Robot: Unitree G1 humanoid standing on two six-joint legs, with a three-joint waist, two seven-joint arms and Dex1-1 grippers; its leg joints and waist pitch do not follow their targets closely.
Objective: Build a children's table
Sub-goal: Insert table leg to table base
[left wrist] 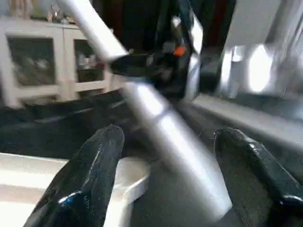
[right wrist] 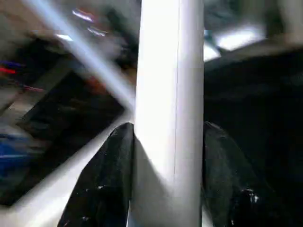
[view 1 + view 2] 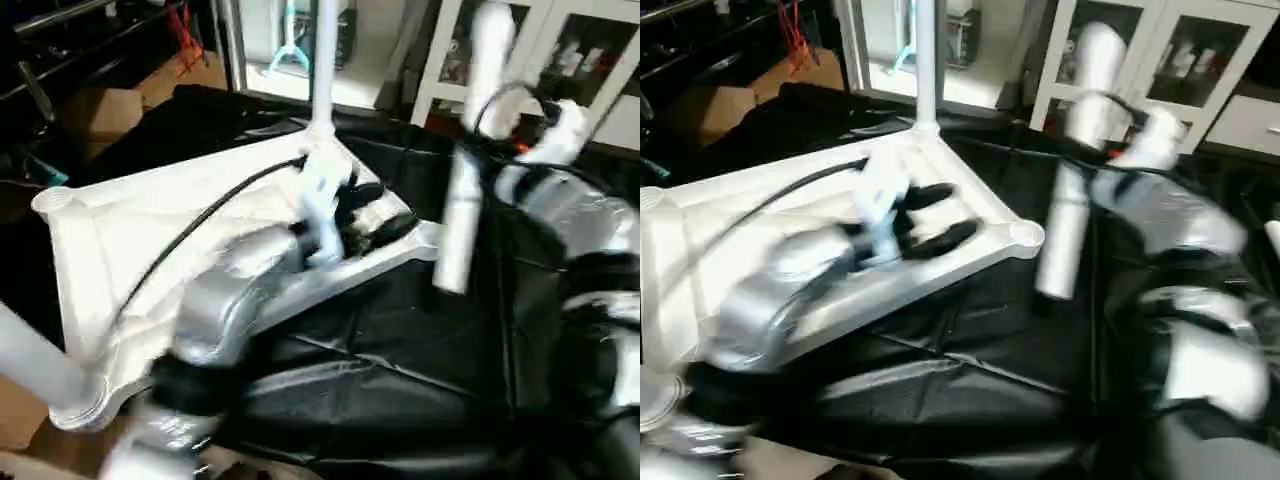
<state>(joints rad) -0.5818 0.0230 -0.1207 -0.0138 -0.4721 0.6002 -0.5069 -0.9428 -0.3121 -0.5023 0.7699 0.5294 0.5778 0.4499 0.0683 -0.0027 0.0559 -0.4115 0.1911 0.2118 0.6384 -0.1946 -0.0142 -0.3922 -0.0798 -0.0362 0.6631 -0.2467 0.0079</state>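
The right gripper [image 2: 168, 179] clamps a leg [image 3: 1072, 170], held near upright just beside the tabletop's [image 3: 700, 250] empty near-right corner socket [image 3: 1025, 235]. The left gripper [image 3: 940, 215] hovers spread and empty over that corner, closer to the socket.

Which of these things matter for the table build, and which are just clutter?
Job:
- tabletop, underside up
- leg standing in its far corner socket
- leg at the near corner
- loose leg gripped by the right claw
- left claw, open

Lying about:
- black sheet
- cardboard box
- white cabinet
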